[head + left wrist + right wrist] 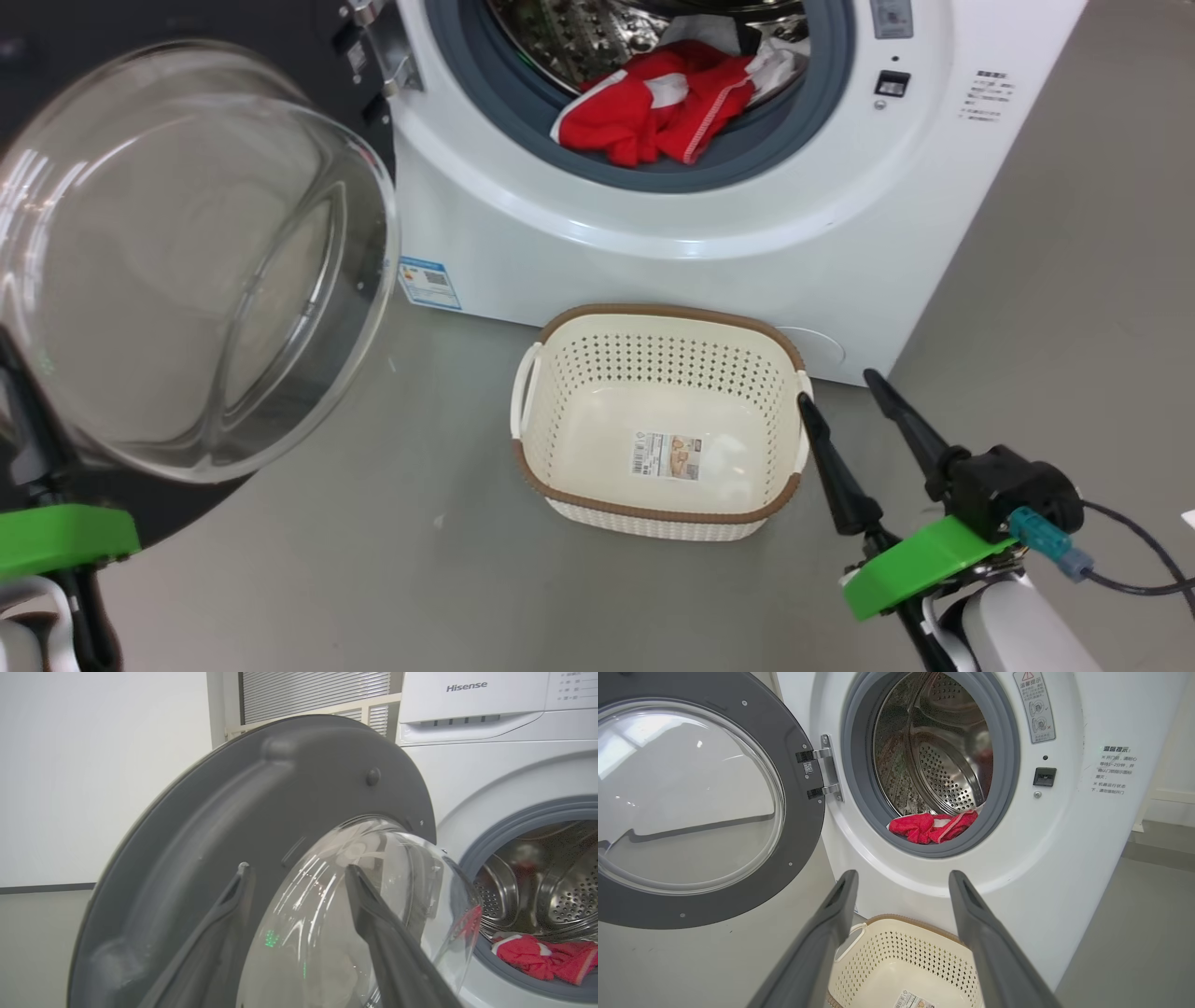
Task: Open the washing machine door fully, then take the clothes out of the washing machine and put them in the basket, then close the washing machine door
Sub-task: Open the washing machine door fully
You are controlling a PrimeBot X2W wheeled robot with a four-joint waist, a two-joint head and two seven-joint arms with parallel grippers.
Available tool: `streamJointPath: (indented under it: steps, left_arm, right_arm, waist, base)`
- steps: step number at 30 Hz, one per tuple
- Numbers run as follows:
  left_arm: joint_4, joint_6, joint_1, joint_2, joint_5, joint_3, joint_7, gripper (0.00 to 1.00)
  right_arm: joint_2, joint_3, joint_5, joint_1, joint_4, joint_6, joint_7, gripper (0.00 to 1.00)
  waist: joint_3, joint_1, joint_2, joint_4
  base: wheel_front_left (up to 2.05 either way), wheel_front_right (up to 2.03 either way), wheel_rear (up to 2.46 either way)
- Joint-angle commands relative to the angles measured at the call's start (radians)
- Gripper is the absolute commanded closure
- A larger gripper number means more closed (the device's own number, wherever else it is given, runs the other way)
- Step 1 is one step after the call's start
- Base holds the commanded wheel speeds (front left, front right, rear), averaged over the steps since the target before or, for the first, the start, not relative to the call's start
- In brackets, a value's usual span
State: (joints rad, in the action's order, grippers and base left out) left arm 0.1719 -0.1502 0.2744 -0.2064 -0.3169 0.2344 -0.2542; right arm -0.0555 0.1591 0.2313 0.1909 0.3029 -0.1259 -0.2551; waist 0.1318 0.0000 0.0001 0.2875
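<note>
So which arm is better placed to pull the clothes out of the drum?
Probably right. The right claw is open by the cream perforated plastic basket, facing the red fabric clothes on the grey rubber gasket. The left claw, also open, points at the round black-rimmed glass door, off to the side.

Washing machine [653, 233]: white body, grey gasket [831, 103], perforated steel drum [948, 765], blue label sticker [430, 283].
Washing machine door [187, 261]: clear glass, dark grey surround.
Clothes [653, 117]: bright red, white panels and trim.
Basket [653, 313]: cream, dotted perforations, brown woven-look rim.
Floor [373, 560]: plain grey.
</note>
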Motion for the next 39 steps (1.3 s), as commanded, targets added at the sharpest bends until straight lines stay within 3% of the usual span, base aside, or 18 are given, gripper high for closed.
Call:
streamJointPath:
  steps: [1,9,19,27,39]
  left_arm:
    - [-0.062,0.015,-0.002,-0.03,-0.005,0.026,-0.008,0.0]
    - [-0.253,0.097,-0.04,0.01,-0.043,-0.071,0.023,0.0]
    - [-0.276,0.192,-0.045,0.059,-0.106,-0.184,0.046,0.0]
    - [-0.261,0.2,-0.08,0.06,-0.105,-0.209,0.055,0.0]
    - [-0.246,0.168,-0.182,0.046,-0.056,-0.216,0.04,0.0]
  right_arm:
    - [0.005,0.007,-0.012,0.044,-0.022,-0.005,-0.006,0.0]
    - [0.005,-0.069,-0.038,0.076,-0.058,-0.005,-0.006,0.0]
    - [0.005,-0.125,-0.072,0.079,-0.099,-0.005,-0.007,0.0]
    - [0.005,-0.132,-0.075,0.061,-0.118,-0.005,-0.007,0.0]
    - [0.005,-0.12,-0.054,-0.007,-0.163,-0.005,-0.007,0.0]
  waist:
    - [-0.002,0.0,-0.0001,-0.018]
    - [0.011,0.0,-0.0001,-0.093]
    - [0.031,0.0,-0.0001,-0.187]
    - [0.012,0.0,-0.0001,-0.242]
    - [-0.038,0.0,-0.0001,-0.308]
  base:
    - [0.0,0.0,0.0]
    - [0.0,0.0,0.0]
    - [0.0,0.0,0.0]
    - [0.0,0.0,0.0]
    - [0.0,0.0,0.0]
